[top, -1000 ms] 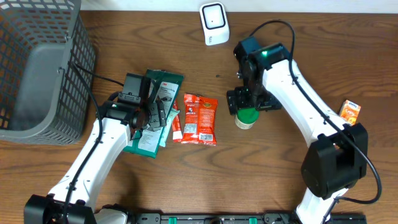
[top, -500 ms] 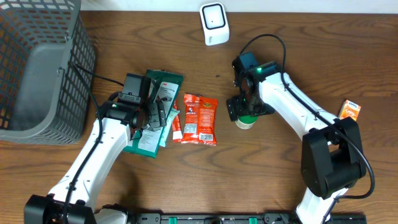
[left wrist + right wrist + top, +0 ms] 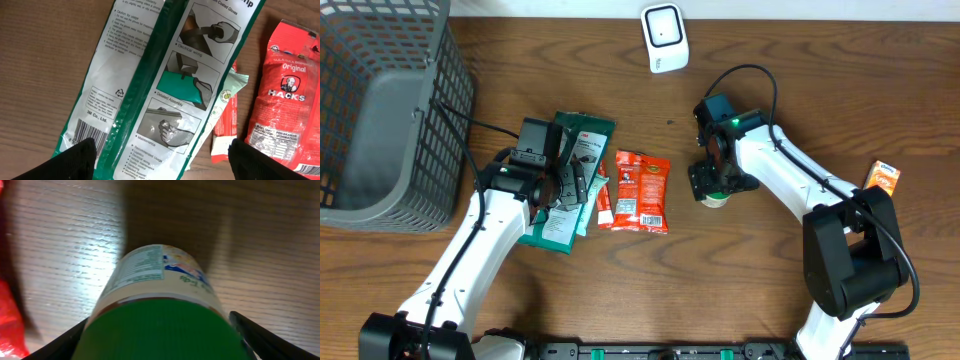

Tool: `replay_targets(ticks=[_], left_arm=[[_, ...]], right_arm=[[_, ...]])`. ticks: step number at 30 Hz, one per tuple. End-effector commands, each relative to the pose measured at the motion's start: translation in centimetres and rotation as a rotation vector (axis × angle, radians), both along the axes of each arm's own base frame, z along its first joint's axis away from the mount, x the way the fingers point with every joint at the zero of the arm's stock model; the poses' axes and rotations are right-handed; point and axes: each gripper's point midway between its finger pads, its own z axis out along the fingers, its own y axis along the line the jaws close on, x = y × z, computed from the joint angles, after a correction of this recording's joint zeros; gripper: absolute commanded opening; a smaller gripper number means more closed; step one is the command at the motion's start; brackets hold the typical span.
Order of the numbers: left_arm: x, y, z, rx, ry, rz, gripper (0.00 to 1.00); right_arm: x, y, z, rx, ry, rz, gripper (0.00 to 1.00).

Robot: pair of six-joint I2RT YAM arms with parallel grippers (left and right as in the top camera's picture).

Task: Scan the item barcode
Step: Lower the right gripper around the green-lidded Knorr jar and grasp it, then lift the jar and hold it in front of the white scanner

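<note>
While the overhead view is taking in the whole table (image 3: 770, 300), the wrist views are giving the close detail. At far left a grey mesh basket (image 3: 390, 120) is sitting at the table's corner, its bare floor showing.

Right of it the left gripper (image 3: 575, 180) is hovering over the green packets (image 3: 165, 85). Only the left wrist view is showing its fingers standing wide apart with nothing between them, and the packets are lying flat below with printed pictures facing up. Two red packets (image 3: 640, 190) are lying just right of the green ones, only the narrow one touching them, and the left wrist view alone is making out the word HACKS on one.

A white scanner (image 3: 663, 37) is standing at the far edge, well apart from the rest. Below it the right gripper (image 3: 718, 185) is sitting low over the jar (image 3: 160, 295), which is standing upright on the wood near the red packets. Overhead, the gripper is hiding most of the jar. The right wrist view is showing its green lid on and a cream label with blurred print, the contents hidden. A dark finger is flanking the lid on each side, the jaws fairly wide, but I cannot tell whether they are pressing it.

An orange box (image 3: 882, 178) is lying at far right beside the right arm. The table is showing dark brown wood grain, and a pale strip is showing past its far edge
</note>
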Motion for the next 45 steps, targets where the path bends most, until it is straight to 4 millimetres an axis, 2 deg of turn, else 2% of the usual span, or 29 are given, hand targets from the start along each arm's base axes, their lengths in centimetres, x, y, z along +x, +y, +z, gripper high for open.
replay_targets(ticks=[1, 9, 11, 16, 21, 23, 24, 27, 29, 31, 32, 34, 36, 37, 38, 41, 42, 43, 45], left_arm=[[-0.1, 0.1, -0.2, 0.007, 0.006, 0.001, 0.85], [-0.1, 0.1, -0.2, 0.007, 0.007, 0.001, 0.85], [-0.1, 0.1, -0.2, 0.007, 0.006, 0.001, 0.85], [-0.1, 0.1, -0.2, 0.007, 0.006, 0.001, 0.85], [-0.1, 0.1, -0.2, 0.007, 0.007, 0.001, 0.85], [-0.1, 0.1, -0.2, 0.007, 0.006, 0.001, 0.85], [-0.1, 0.1, -0.2, 0.007, 0.006, 0.001, 0.85], [-0.1, 0.1, -0.2, 0.007, 0.006, 0.001, 0.85], [-0.1, 0.1, -0.2, 0.007, 0.007, 0.001, 0.85], [-0.1, 0.1, -0.2, 0.007, 0.006, 0.001, 0.85], [-0.1, 0.1, -0.2, 0.007, 0.006, 0.001, 0.85], [-0.1, 0.1, -0.2, 0.007, 0.007, 0.001, 0.85], [-0.1, 0.1, -0.2, 0.007, 0.006, 0.001, 0.85], [-0.1, 0.1, -0.2, 0.007, 0.007, 0.001, 0.85], [-0.1, 0.1, -0.2, 0.007, 0.006, 0.001, 0.85], [-0.1, 0.1, -0.2, 0.007, 0.006, 0.001, 0.85], [-0.1, 0.1, -0.2, 0.007, 0.006, 0.001, 0.85], [-0.1, 0.1, -0.2, 0.007, 0.007, 0.001, 0.85], [-0.1, 0.1, -0.2, 0.007, 0.006, 0.001, 0.85]], right_arm=[[0.3, -1.0, -0.3, -0.034, -0.012, -0.006, 0.79], [0.5, -0.1, -0.3, 0.011, -0.020, -0.003, 0.77], [0.4, 0.0, -0.3, 0.012, -0.016, -0.005, 0.72], [0.1, -0.1, -0.3, 0.007, -0.003, -0.004, 0.68], [0.1, -0.1, -0.2, 0.006, -0.001, -0.011, 0.58], [0.4, -0.1, 0.2, 0.011, -0.012, -0.014, 0.42], [0.7, 0.0, 0.7, 0.018, -0.028, -0.015, 0.37], [1.5, 0.4, 2.5, 0.039, -0.076, -0.015, 0.38], [2.0, 0.6, 4.6, 0.060, -0.123, -0.015, 0.38], [2.3, 0.7, 7.7, 0.099, -0.203, -0.043, 0.34], [2.4, 0.7, 8.5, 0.109, -0.224, -0.050, 0.33], [2.7, 0.9, 12.3, 0.161, -0.330, -0.066, 0.30], [2.9, 0.9, 17.2, 0.230, -0.451, -0.095, 0.19], [3.0, 1.0, 18.8, 0.253, -0.489, -0.094, 0.16], [3.2, 1.7, 21.9, 0.318, -0.546, -0.082, 0.13], [3.9, 2.9, 26.7, 0.401, -0.615, -0.060, 0.11], [4.1, 3.1, 27.7, 0.411, -0.631, -0.057, 0.11], [4.8, 3.4, 29.6, 0.427, -0.665, -0.055, 0.11], [6.3, 4.0, 31.6, 0.448, -0.713, -0.051, 0.10]])
